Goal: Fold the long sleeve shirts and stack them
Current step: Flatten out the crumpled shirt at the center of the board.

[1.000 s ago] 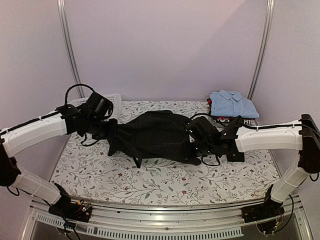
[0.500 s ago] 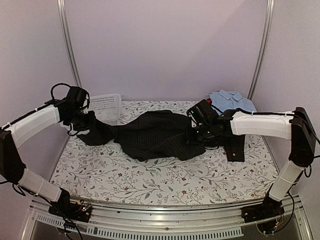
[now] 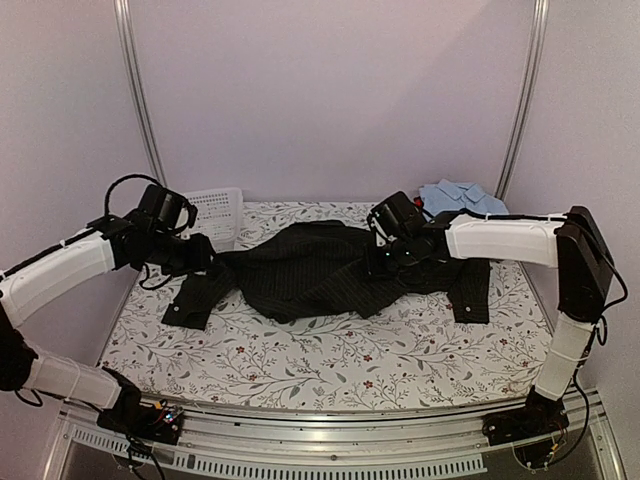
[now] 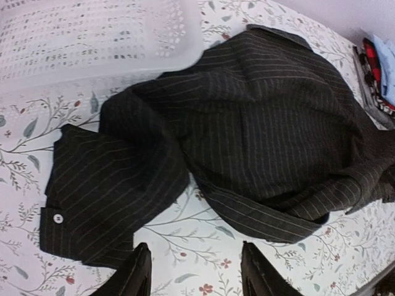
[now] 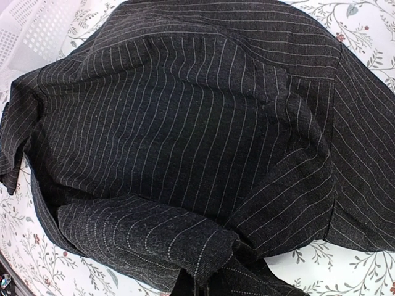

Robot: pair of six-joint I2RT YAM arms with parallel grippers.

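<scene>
Sleeve (image 3: 190, 298) of black shirt (image 3: 320, 265) let go, left tool (image 4: 196, 274) parted

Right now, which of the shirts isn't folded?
The black pinstriped shirt, rumpled across the middle of the table with sleeves trailing to both sides. The light blue shirt sits compact at the far right corner.

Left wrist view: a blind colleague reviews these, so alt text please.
A black pinstriped shirt lies crumpled on a floral table, one sleeve cuff nearest. The open left gripper hovers empty beside the cuff; a white basket stands behind.
</scene>
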